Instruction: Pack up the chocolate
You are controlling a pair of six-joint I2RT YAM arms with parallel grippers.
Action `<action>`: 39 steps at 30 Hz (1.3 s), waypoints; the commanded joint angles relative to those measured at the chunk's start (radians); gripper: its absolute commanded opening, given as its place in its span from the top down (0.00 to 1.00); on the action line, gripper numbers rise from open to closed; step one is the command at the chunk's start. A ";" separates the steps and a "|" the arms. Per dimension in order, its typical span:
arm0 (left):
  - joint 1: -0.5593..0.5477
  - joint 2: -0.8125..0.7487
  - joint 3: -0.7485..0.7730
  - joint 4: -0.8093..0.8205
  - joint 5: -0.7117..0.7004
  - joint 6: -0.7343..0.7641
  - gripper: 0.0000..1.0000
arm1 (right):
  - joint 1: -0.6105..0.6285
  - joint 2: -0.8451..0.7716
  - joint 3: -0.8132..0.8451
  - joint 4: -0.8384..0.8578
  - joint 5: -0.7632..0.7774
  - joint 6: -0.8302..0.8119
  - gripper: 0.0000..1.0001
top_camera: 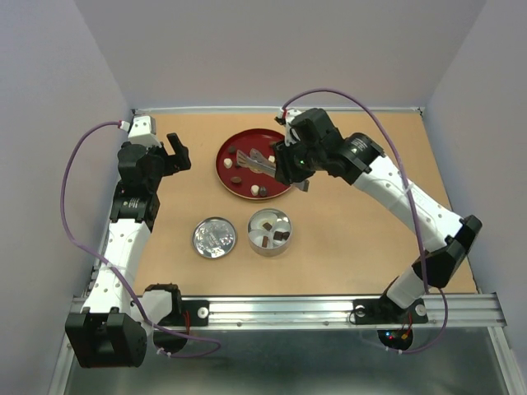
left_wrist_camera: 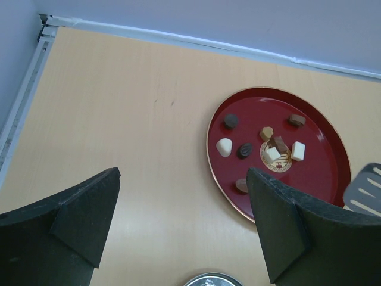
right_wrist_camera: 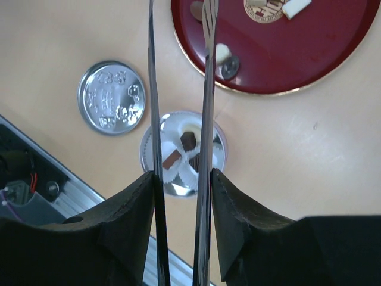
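Several small chocolates, dark brown, reddish brown and cream-white (left_wrist_camera: 244, 150), lie on a round red plate (top_camera: 226, 169). A few more chocolates (right_wrist_camera: 189, 141) sit in white paper cups inside the open round tin (top_camera: 269, 233). My right gripper (top_camera: 290, 169) is shut on the long metal tongs (right_wrist_camera: 205, 89), above the plate's right side; the tong blades (top_camera: 255, 160) reach over the plate. The blade tips run out of the right wrist view, so I cannot tell if they hold a piece. My left gripper (top_camera: 177, 156) is open and empty, left of the plate.
The tin's silver lid (top_camera: 215, 238) lies flat to the left of the tin, and its rim shows in the left wrist view (left_wrist_camera: 212, 280). An aluminium rail (top_camera: 288, 309) runs along the near edge. Grey walls stand close on three sides.
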 commanded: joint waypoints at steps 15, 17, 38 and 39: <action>0.003 0.021 0.006 0.033 0.026 0.001 0.01 | 0.002 0.211 0.015 0.232 0.086 -0.086 0.52; 0.003 0.021 0.007 0.033 0.024 0.001 0.01 | 0.005 0.227 0.009 0.237 0.086 -0.090 0.52; 0.003 0.037 0.007 0.028 0.014 0.006 0.01 | 0.021 0.336 -0.030 0.261 0.087 -0.155 0.52; 0.003 0.035 0.007 0.028 0.014 0.004 0.01 | 0.021 0.344 -0.031 0.261 0.087 -0.156 0.52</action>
